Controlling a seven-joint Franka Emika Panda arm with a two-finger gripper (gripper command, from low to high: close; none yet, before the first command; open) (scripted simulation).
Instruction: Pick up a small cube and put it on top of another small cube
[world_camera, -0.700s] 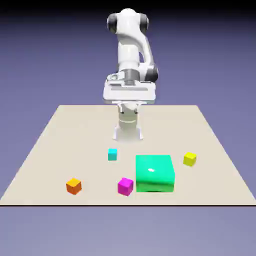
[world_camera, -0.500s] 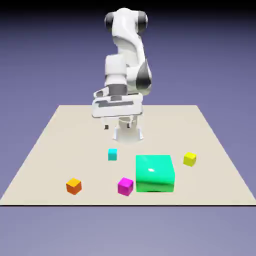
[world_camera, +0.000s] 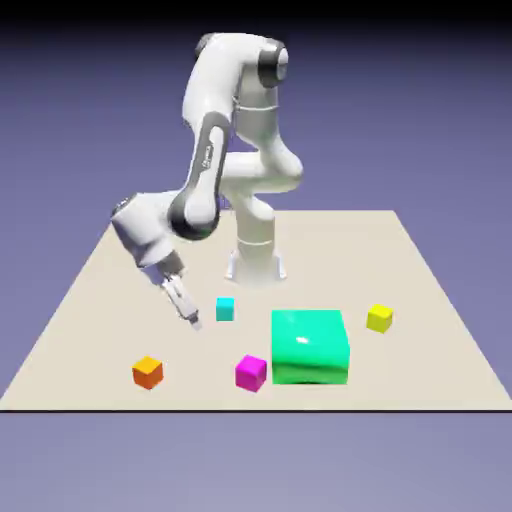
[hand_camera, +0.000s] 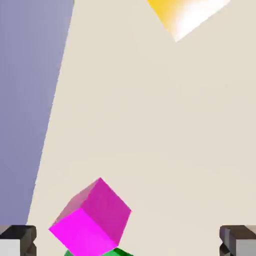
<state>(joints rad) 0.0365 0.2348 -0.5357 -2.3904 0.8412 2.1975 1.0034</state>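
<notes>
The small orange cube (world_camera: 147, 372) sits near the table's front edge on the exterior view's left. My gripper (world_camera: 192, 320) hangs tilted above the table, up and to the right of that cube and just left of the cyan cube (world_camera: 225, 308). It is open and holds nothing. In the hand view the two grey fingertips (hand_camera: 17, 240) stand far apart around the gripper (hand_camera: 128, 242). The orange cube (hand_camera: 185, 15) shows at that view's top edge, partly cut off. The magenta cube (hand_camera: 92, 217) lies low in that view, away from the fingers.
A magenta cube (world_camera: 251, 372) rests against the left side of the big green block (world_camera: 310, 346). A yellow cube (world_camera: 379, 318) stands to the block's right. A green sliver (hand_camera: 117, 252) shows under the magenta cube in the hand view. The table's edge (hand_camera: 47, 130) runs along its left.
The arm has swung from above its base down toward the exterior view's left, and the hand has tilted and dropped close to the table beside the cyan cube. No cube has moved.
</notes>
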